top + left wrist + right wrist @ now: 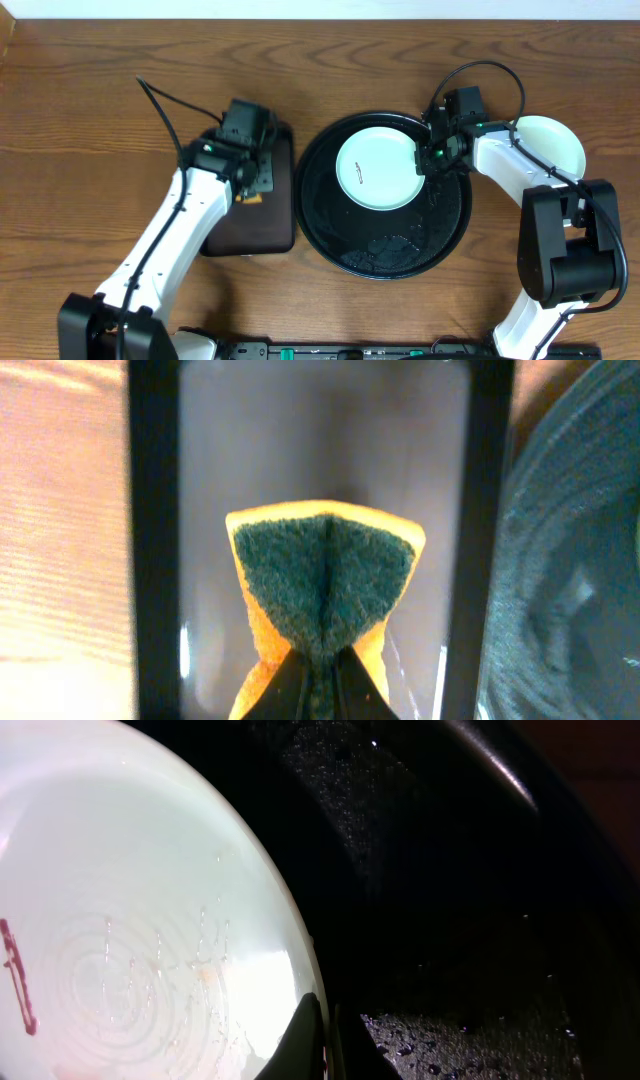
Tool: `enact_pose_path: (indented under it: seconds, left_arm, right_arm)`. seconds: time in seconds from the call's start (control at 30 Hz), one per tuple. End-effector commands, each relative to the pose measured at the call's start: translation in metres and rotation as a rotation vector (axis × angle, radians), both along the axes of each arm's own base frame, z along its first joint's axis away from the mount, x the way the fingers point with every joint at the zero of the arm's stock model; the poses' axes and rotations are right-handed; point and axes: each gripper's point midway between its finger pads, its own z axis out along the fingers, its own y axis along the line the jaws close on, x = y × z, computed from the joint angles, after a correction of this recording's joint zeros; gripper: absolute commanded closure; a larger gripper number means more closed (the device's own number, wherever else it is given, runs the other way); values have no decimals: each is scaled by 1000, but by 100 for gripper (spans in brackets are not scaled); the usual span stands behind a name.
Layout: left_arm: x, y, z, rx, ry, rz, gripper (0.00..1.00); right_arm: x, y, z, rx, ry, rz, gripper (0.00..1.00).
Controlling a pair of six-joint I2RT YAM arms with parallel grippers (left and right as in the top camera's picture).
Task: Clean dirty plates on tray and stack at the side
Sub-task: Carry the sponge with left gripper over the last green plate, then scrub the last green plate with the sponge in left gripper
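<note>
Overhead view, item one: round black tray (pixel 330 215), mid-table, wet with droplets (pixel 395 245) toward its near side. Item two: mint-white plate (pixel 378 168), lying flat in the tray's far half, with a thin reddish-brown smear (pixel 15 975) on its face; I judge it not yet clean. Item three: right gripper (pixel 318 1042), fingers pressed together at that plate's right rim. The edge runs in between the tips, so I read this as a pinch on the rim, most likely to steady the plate for scrubbing. Item four: left gripper (pixel 320 690), pinching a yellow sponge (pixel 320 585) by its middle, so that it folds and the green scouring face looks up at the gripper. It hangs over the small rectangular tray (pixel 250 235), left of the round one, which I take to be the sponge's resting place. Item five: second plate (pixel 560 140), on the bare table (pixel 100 80) right of the tray, partly hidden by the right arm (pixel 520 170); I take that as the stacking spot. Third plate: not seen from any view.
</note>
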Motion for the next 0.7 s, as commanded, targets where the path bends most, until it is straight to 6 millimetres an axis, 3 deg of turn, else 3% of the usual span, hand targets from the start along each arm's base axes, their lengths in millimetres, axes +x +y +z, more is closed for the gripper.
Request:
enact_pose_path:
  seconds: [0.0, 0.13, 0.23, 0.53, 0.67]
  left_arm:
    - [21, -8, 36, -31, -84, -18, 93]
    - [33, -49, 49, -231, -132, -105, 92]
    - [36, -77, 48, -314, -136, -163, 93]
    - [49, -157, -1, -340, -125, -290, 93]
    - [61, -174, -20, -300, -159, -296, 93]
  right_arm:
    - [-8, 5, -7, 3, 24, 31, 99]
    - [-8, 5, -7, 3, 24, 30, 99]
    - [-8, 5, -8, 3, 24, 30, 99]
    - [-8, 5, -8, 3, 24, 30, 99]
    - [-8, 6, -8, 3, 25, 31, 99]
